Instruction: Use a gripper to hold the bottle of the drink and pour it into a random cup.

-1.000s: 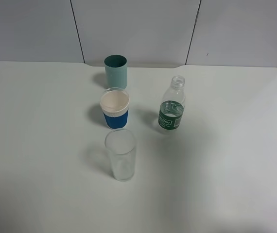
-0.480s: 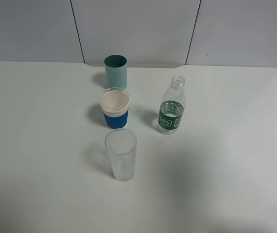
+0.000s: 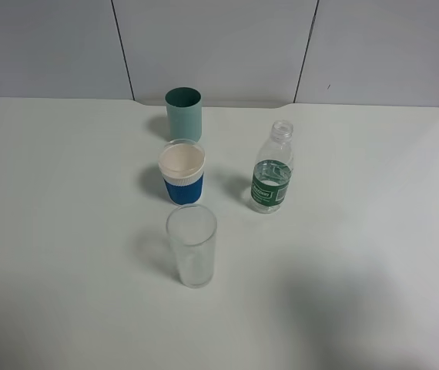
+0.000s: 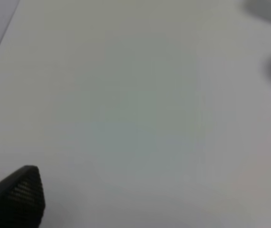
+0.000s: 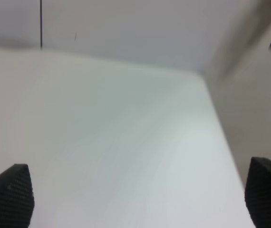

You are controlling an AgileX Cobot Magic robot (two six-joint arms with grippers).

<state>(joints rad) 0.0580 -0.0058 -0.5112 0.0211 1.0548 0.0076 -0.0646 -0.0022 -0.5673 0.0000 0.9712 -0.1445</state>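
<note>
White table (image 3: 65,231): bottle (image 3: 272,171) beside cups

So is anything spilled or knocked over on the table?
No, nothing stands out. The bottle stands upright with no cap, and the teal cup, the white cup with the blue sleeve and the tall clear glass are all upright. The table shows no puddle.

Both wrist views are blurred; each gripper's fingertips (image 4: 16,199) (image 5: 7,197) are cut off at the edges
</note>
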